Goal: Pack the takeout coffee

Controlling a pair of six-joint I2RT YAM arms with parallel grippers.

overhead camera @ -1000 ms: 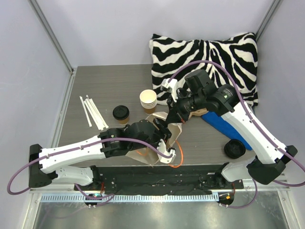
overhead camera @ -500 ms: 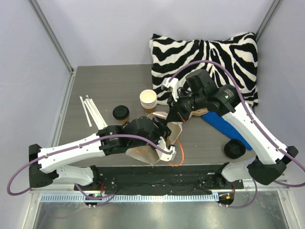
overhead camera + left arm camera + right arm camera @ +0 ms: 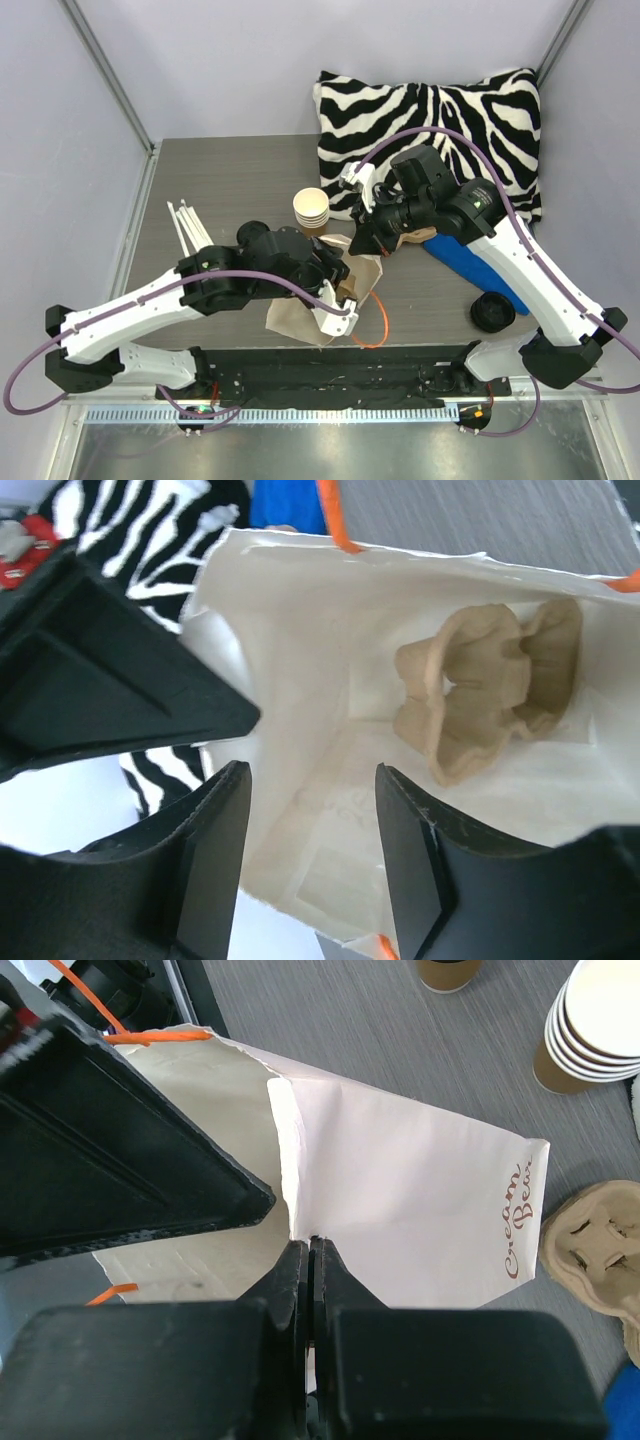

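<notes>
The right claw (image 3: 308, 1244) was pressed tight together, pinching a folded edge of a white paper bag (image 3: 400, 1210) between its tips. The bag was held up above the grey table (image 3: 220, 170), with brown lettering at its closed end and thin orange handles (image 3: 150, 1035) at its open end.

The left claw (image 3: 312, 770) sat at the mouth of the bag, its two black fingers (image 3: 215, 850) spread apart and holding nothing. Its camera looked straight into the bag's pale inside. A tan cardboard cup tray (image 3: 490, 685) showed there, though whether it rested fully inside was hard to tell.

The takeout coffee (image 3: 448, 972), a small brown cup with a black lid, stood upright on the table outside the bag. It was near the bag's open end and a little to the left of a stack of lidless cream cups (image 3: 311, 210). From above, the left arm hid part of it.

Farther left lay a few white straws (image 3: 190, 232), fanned out on the table. To the right of the bag was a flat blue object (image 3: 470, 265), and near the front right edge a pile of black lids (image 3: 493, 312). A zebra-striped pillow (image 3: 430, 115) filled the back right corner.
</notes>
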